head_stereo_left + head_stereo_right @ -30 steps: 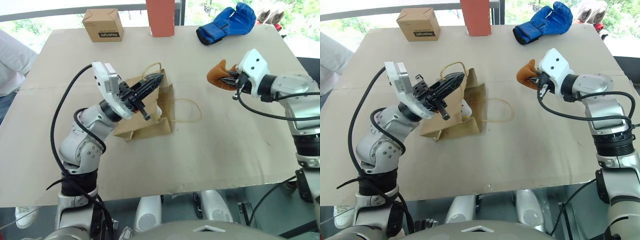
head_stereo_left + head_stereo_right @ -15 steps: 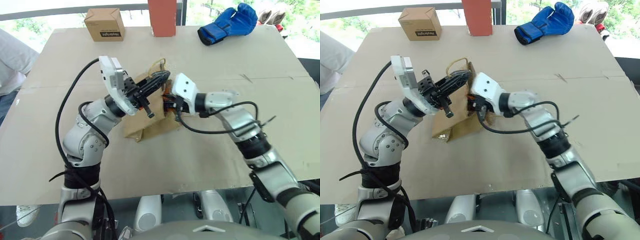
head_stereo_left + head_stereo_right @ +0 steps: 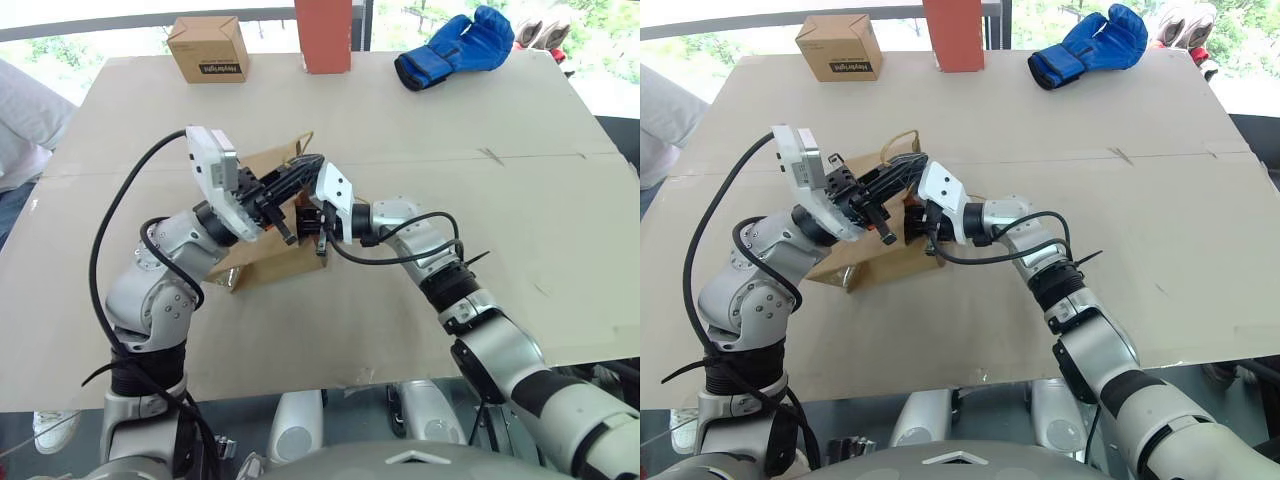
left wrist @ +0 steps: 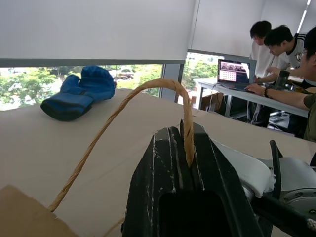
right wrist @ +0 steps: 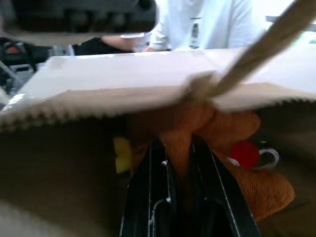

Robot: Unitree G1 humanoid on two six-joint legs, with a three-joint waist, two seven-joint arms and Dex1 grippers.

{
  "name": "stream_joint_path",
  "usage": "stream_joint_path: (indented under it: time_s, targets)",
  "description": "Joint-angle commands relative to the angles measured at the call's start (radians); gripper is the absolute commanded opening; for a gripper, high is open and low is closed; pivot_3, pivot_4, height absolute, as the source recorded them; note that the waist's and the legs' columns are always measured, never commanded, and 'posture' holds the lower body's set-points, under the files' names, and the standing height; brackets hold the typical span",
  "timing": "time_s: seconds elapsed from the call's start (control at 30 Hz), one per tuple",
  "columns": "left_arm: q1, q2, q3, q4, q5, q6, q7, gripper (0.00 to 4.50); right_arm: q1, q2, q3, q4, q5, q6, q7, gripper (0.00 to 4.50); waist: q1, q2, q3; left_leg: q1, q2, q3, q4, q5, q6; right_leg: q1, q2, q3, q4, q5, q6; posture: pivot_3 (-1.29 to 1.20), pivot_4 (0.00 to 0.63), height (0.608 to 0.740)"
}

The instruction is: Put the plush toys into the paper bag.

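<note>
Both grippers clamped, right one inside the bag mouth

Left gripper (image 4: 185, 148): jaws pinched tight on one twisted handle (image 4: 123, 106) of the paper bag (image 3: 262, 255). The loop arcs up out of the fingers and runs back down to the bag edge. Gripper sits at the far edge of the bag mouth, holding that side up.

Right gripper (image 5: 180, 173): jaws narrow, closed on the orange-brown plush toy (image 5: 237, 153). Fingers reach in from the right, past the serrated bag rim (image 5: 98, 106), so toy and fingertips are inside the bag opening. Second handle (image 5: 256, 54) crosses just over the rim in front of the wrist camera.

White chicken plush: only a red patch (image 5: 243, 154) and a yellow bit (image 5: 121, 153) show inside the bag, beside the orange toy. Can't tell how it lies.

Bag lies on its side on the table (image 3: 520, 110), left of centre, mouth facing right.

Far edge of the table: small cardboard box (image 3: 207, 48) on the left, red-orange upright box (image 3: 323, 35) in the middle, blue boxing glove (image 3: 452, 45) to the right. All well apart from the bag.
</note>
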Motion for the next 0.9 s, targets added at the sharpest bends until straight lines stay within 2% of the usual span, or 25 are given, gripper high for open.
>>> stream_joint_path:
  time_s: [0.03,0.13,0.23,0.37,0.4,0.47,0.5,0.63,0.9]
  targets:
    - [-0.013,-0.003,0.011,-0.044,-0.021,-0.01,0.005,0.0,0.014,0.001,-0.018,-0.102,0.055,0.047,0.055,0.06,0.0,0.0,0.0,0.0,0.0,0.0,0.0,0.0,0.0,0.0,0.0,0.0,0.0,0.0,0.0,0.0,0.15,0.74]
    - [-0.023,-0.03,0.01,-0.042,-0.02,-0.027,0.026,0.0,0.044,0.001,0.005,-0.139,0.056,0.083,0.077,0.06,0.0,0.0,0.0,0.0,0.0,0.0,0.0,0.0,0.0,0.0,0.0,0.0,0.0,0.0,0.0,0.0,0.15,0.74]
    - [-0.019,-0.043,0.008,-0.05,-0.019,-0.029,0.036,0.0,0.059,0.001,0.017,-0.153,0.048,0.105,0.088,0.85,-0.001,0.0,0.0,0.0,0.0,0.0,0.0,0.0,0.0,0.0,0.0,0.0,0.0,0.0,0.0,0.0,0.15,0.74]
    - [0.0,-0.042,0.027,-0.069,-0.038,-0.029,0.032,0.0,0.075,-0.006,0.024,-0.155,0.035,0.114,0.08,2.7,-0.001,0.0,0.0,0.0,0.0,0.0,0.0,0.0,0.0,0.0,0.0,0.0,0.0,0.0,0.0,0.0,0.15,0.74]
    - [0.013,-0.036,0.041,-0.075,-0.052,-0.032,0.021,0.0,0.091,-0.017,0.027,-0.174,0.028,0.118,0.074,3.32,-0.001,0.0,0.0,0.0,0.0,0.0,0.0,0.0,0.0,0.0,0.0,0.0,0.0,0.0,0.0,0.0,0.15,0.74]
    - [0.033,-0.024,0.059,-0.081,-0.064,-0.039,0.003,0.0,0.119,-0.037,0.028,-0.216,0.024,0.135,0.066,4.25,-0.001,0.0,0.0,0.0,0.0,0.0,0.0,0.0,0.0,0.0,0.0,0.0,0.0,0.0,0.0,0.0,0.15,0.74]
    - [0.04,-0.02,0.067,-0.08,-0.065,-0.043,-0.004,0.0,0.138,-0.058,0.025,-0.26,0.031,0.163,0.068,4.38,0.0,0.0,0.0,0.0,0.0,0.0,0.0,0.0,0.0,0.0,0.0,0.0,0.0,0.0,0.0,0.0,0.15,0.74]
    - [0.035,0.003,0.079,-0.062,-0.051,-0.067,-0.026,0.0,0.199,-0.157,-0.002,-0.443,0.061,0.295,0.05,4.38,0.005,0.0,0.0,0.0,0.0,0.0,0.0,0.0,0.0,0.0,0.0,0.0,0.0,0.0,0.0,0.0,0.15,0.74]
    - [0.052,0.035,0.119,-0.062,-0.082,-0.071,-0.05,0.0,0.249,-0.314,-0.102,-0.702,0.085,0.571,-0.108,4.38,0.003,0.0,0.0,0.0,0.0,0.0,0.0,0.0,0.0,0.0,0.0,0.0,-0.001,0.0,0.0,0.0,0.15,0.74]
